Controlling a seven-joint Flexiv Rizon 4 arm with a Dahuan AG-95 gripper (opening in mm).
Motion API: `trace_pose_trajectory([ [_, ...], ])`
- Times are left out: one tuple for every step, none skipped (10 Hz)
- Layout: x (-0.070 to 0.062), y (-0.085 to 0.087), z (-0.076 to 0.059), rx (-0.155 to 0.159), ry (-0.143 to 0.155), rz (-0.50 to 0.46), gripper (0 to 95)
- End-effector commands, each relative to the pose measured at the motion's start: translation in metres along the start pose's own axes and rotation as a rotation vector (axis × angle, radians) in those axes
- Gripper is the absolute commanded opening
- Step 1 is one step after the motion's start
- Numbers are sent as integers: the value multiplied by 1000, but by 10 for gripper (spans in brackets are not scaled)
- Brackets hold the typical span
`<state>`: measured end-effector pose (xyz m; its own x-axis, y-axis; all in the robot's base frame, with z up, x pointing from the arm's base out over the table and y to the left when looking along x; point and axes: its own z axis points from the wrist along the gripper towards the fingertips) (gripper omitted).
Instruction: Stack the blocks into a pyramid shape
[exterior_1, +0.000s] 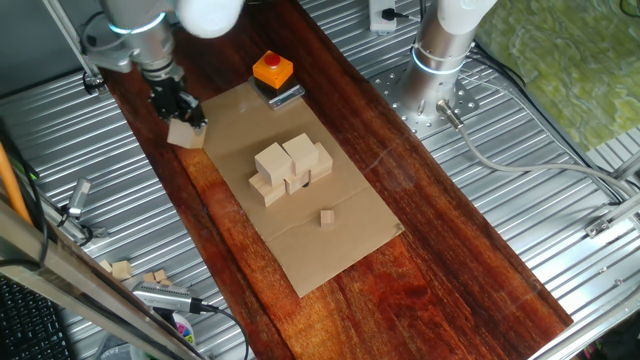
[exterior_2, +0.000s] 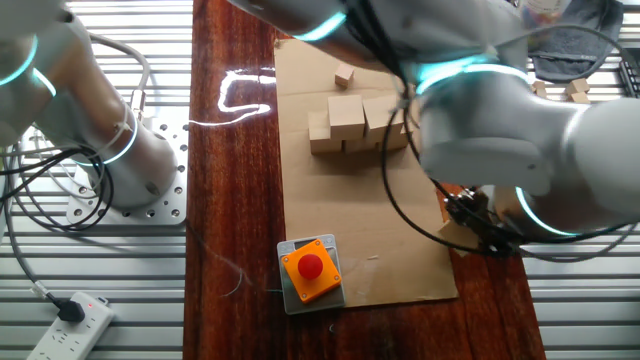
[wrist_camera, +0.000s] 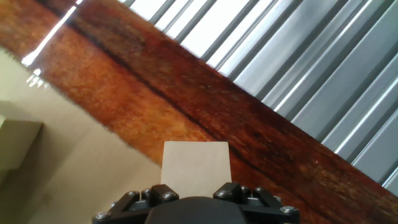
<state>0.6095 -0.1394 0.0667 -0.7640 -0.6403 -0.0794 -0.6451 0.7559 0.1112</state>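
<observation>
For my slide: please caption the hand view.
Gripper holding a wooden block above the cardboard's edge.

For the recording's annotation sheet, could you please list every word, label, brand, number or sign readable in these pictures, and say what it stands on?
No readable text in any view.
Wooden blocks: plain faces, including the block in the gripper.
Orange box: red button, no lettering visible.
Cardboard sheet: unprinted.
Power strip: only a small red light; any marking too small to read.

blocks (exterior_1: 291, 167): pale wooden cubes, clustered two tiers high on cardboard | one block (exterior_1: 186, 133): you see it apart, tilted
</observation>
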Motion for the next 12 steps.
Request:
trace_pose_trajectory([
  [4, 5, -3, -47, -3, 49, 0],
  [4, 5, -3, -91, -16, 48, 0],
  [4, 5, -3, -118, -26, 62, 0],
  [4, 5, -3, -158, -43, 84, 0],
  [4, 5, -3, -169, -46, 90, 0],
  [4, 5, -3, -178, -52, 98, 0],
  [4, 5, -3, -196, -64, 114, 0],
  [4, 5, -3, -203, -68, 127, 0],
  [4, 5, -3, -200, -65, 136, 0],
  [4, 5, -3, -197, -68, 137, 0],
  [4, 5, -3, -193, -75, 140, 0],
  [4, 5, -3, -191, -78, 138, 0],
])
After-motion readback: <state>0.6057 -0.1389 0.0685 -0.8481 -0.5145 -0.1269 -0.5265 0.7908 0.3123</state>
